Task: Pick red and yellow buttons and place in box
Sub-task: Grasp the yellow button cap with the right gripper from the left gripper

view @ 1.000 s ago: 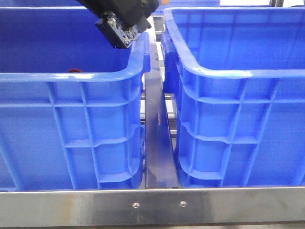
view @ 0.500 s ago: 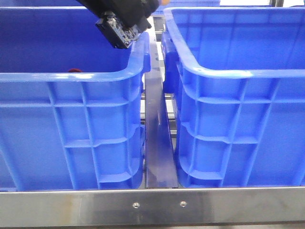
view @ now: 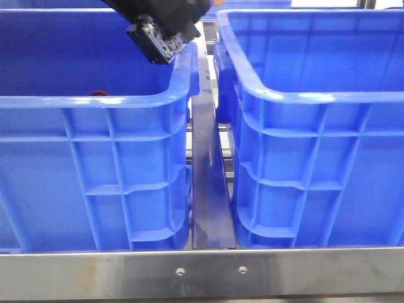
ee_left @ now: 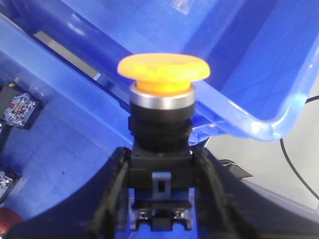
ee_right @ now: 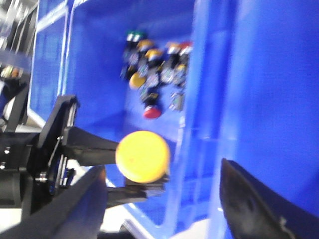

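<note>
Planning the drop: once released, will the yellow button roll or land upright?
The yellow button in the left hand looks rigid. Its wide domed cap over a narrower body suggests it is top-heavy, so it will probably tip onto its side and perhaps roll in an arc.

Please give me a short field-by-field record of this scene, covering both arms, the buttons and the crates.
left gripper: shut on the yellow button, cap pointing away from the wrist
left arm position: above the gap between the two crates, at the left crate's inner rim
right gripper: open, holding nothing, looking down on the held button
right crate: contents not visible in the front view
other buttons: a loose pile lies on a crate floor, including a red button
</note>
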Tool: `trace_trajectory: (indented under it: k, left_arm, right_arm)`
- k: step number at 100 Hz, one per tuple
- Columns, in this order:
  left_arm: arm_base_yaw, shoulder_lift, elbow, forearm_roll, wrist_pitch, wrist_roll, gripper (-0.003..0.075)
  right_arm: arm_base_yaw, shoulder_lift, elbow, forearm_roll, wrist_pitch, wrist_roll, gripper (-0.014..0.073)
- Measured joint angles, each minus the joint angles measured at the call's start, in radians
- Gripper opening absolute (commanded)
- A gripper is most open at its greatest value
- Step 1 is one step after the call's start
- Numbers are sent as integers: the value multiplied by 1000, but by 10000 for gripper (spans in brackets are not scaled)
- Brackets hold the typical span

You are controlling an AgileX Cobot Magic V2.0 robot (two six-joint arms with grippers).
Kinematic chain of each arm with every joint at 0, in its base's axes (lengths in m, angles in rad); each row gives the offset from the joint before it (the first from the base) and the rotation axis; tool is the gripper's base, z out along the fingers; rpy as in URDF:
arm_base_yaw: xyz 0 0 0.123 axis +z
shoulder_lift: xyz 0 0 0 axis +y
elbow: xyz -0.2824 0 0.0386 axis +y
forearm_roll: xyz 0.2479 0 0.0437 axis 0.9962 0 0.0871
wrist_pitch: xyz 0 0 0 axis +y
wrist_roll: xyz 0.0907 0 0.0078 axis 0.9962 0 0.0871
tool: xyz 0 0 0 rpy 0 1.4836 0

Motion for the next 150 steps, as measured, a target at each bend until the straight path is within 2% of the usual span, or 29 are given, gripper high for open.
trace_trajectory:
  k: [31,85,90,107,117,126,141,147,150]
  left_arm:
    - [0,0,0,0,-2,0,50]
    - [0,0,0,0,-5,0,50]
    - [0,0,0,0,-5,0,50]
    - [0,-2,0,-2,-14,0,50]
    - [0,-2,0,-2,-14,0,62]
    - [0,-2,0,-2,-14,0,146]
    - [0,-2,0,-2,-12,0,460]
    - [0,-2,0,-2,-12,0,540]
    - [0,-2,0,-2,-12,0,554]
  right_arm:
    - [111,98,-66,21,2,-6,505]
    - [165,151,-68,35,2,-6,498]
    - [169,155,-68,36,2,-6,456]
    - [171,157,-70,34,-8,-6,190]
    - [171,158,-72,32,-11,-6,158]
    - [171,158,-72,32,-11,-6,159]
    - [171,158,-72,32,-8,-13,159]
    - [171,158,-72,32,-7,-14,159]
    - [171,158,-72,32,-7,-14,159]
